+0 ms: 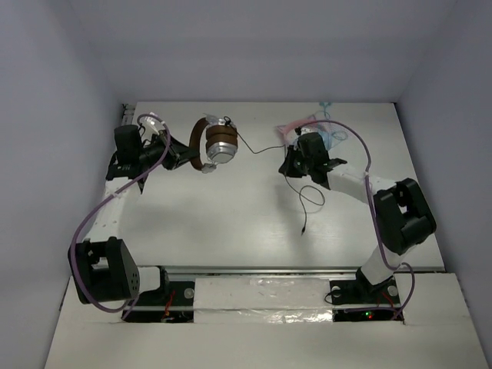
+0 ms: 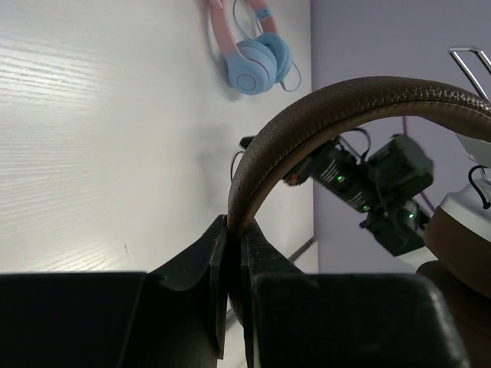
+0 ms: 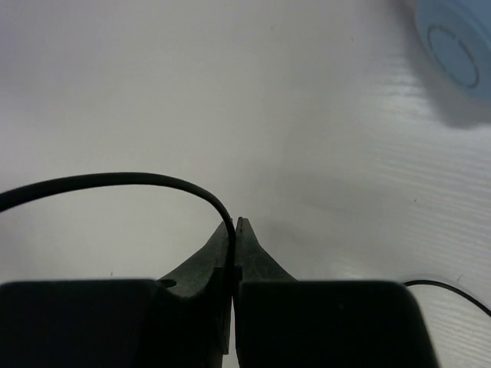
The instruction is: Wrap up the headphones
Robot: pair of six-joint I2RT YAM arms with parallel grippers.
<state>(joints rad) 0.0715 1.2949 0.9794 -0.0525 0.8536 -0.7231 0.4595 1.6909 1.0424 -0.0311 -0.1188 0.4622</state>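
The loose end of the cable [image 3: 115, 177] is trailing nearest the arm bases, over the white table [image 1: 231, 223]. Farther back, the right gripper [image 3: 234, 227] is pinching this thin dark cable between closed jaws. The left gripper [image 2: 234, 234] is clamping shut on the brown headband [image 2: 322, 107] of the headphones [image 1: 215, 144], which are being held toward the table's far left. Pink-and-blue headphones [image 2: 257, 60] are lying beyond, by the far edge

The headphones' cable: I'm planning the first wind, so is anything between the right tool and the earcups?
Nothing visible. The right tool is shut on the cable, which runs free over the table to the headphones held by the left tool. The pink-and-blue headphones lie off that line, by the far edge.
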